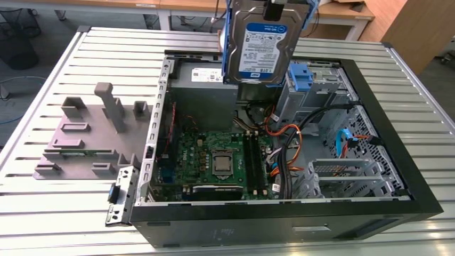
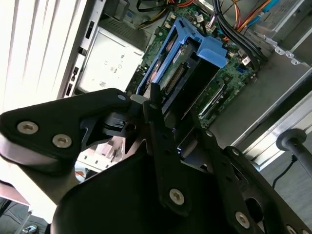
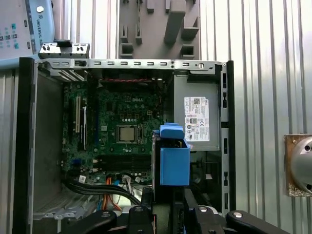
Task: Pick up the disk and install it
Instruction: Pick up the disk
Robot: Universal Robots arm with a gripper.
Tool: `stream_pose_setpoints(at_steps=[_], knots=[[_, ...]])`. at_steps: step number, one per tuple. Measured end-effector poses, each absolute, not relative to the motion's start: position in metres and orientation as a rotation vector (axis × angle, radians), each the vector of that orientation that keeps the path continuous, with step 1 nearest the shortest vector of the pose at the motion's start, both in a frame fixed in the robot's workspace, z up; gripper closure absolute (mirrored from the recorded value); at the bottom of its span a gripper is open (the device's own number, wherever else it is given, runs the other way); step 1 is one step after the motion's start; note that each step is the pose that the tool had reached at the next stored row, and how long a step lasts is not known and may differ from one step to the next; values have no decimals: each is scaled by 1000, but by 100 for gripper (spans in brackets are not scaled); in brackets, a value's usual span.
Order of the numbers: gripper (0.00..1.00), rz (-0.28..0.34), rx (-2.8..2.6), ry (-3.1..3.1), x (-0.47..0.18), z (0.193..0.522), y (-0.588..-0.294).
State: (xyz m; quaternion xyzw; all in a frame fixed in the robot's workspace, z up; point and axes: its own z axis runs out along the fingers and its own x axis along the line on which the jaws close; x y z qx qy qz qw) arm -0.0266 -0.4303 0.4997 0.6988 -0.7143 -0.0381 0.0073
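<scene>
The disk (image 1: 259,45), a silver-grey drive with a white-and-blue label and blue side rails, hangs upright in the air over the back of the open computer case (image 1: 284,210). My gripper (image 1: 274,6) is shut on its upper end. In the second wrist view the black fingers (image 2: 161,122) clamp the disk (image 2: 183,66), with the motherboard beyond it. In the first wrist view the disk (image 3: 174,161) shows end-on with its blue rail, above the case interior, and my gripper (image 3: 168,212) sits at its near end.
Inside the case lie a green motherboard (image 1: 217,160), a grey power-supply box (image 1: 202,80) with a white sticker, loose cables (image 1: 299,144), a blue-bracketed drive bay (image 1: 302,77) and a metal cage (image 1: 348,176). A grey stand with upright posts (image 1: 89,133) sits at the exterior view's left on the slatted table (image 1: 57,213).
</scene>
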Motion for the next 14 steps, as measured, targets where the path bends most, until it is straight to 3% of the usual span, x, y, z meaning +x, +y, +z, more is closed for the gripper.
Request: stream_pose_setpoints(at_steps=[14], knots=[[65,-119,2184,-2235,-25,496,-464]])
